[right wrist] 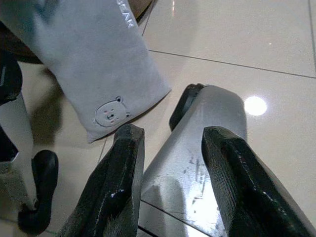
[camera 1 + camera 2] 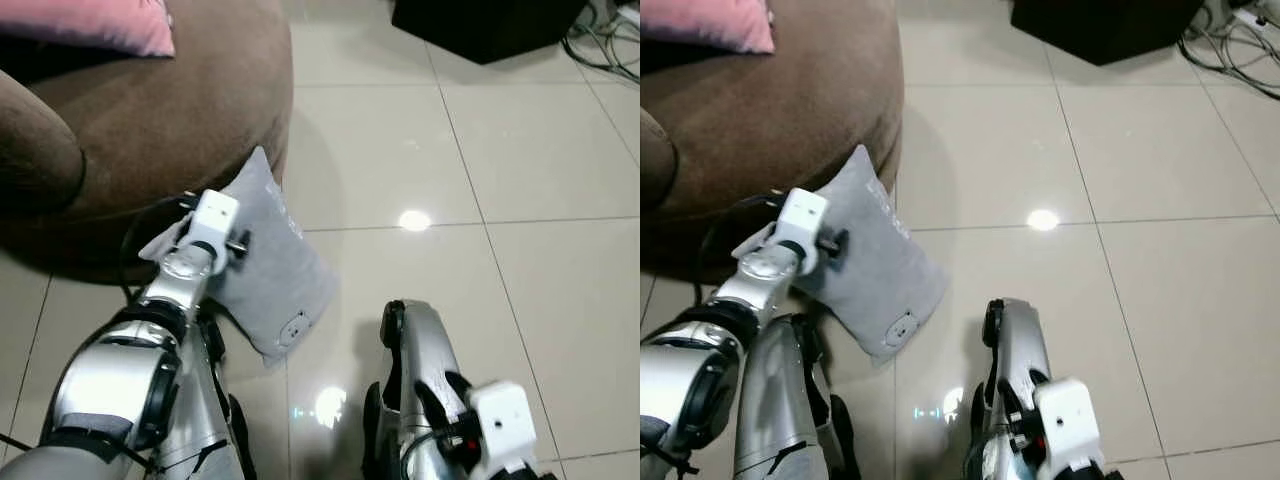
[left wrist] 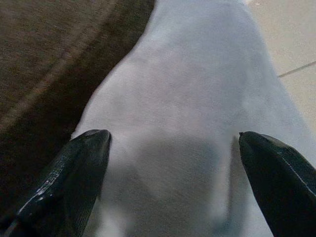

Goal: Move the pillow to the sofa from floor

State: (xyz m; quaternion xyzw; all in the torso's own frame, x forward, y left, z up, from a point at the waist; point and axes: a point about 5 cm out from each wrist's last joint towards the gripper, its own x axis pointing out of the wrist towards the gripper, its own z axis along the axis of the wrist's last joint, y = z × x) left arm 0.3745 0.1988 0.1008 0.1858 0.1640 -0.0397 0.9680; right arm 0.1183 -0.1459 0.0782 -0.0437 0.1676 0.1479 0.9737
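Against the brown sofa's point(image 2: 150, 110) curved front edge leans the grey pillow point(image 2: 275, 265), its lower corner on the tiled floor point(image 2: 450, 150). Left gripper point(image 3: 173, 148) hangs over the pillow, its fingers spread wide apart on either side of the cloth, gripping nothing; its arm hides the pillow's near edge. Right gripper point(image 1: 170, 163) idles low, released. A pink cushion point(image 2: 100, 25) is cut off at the frame's edge.
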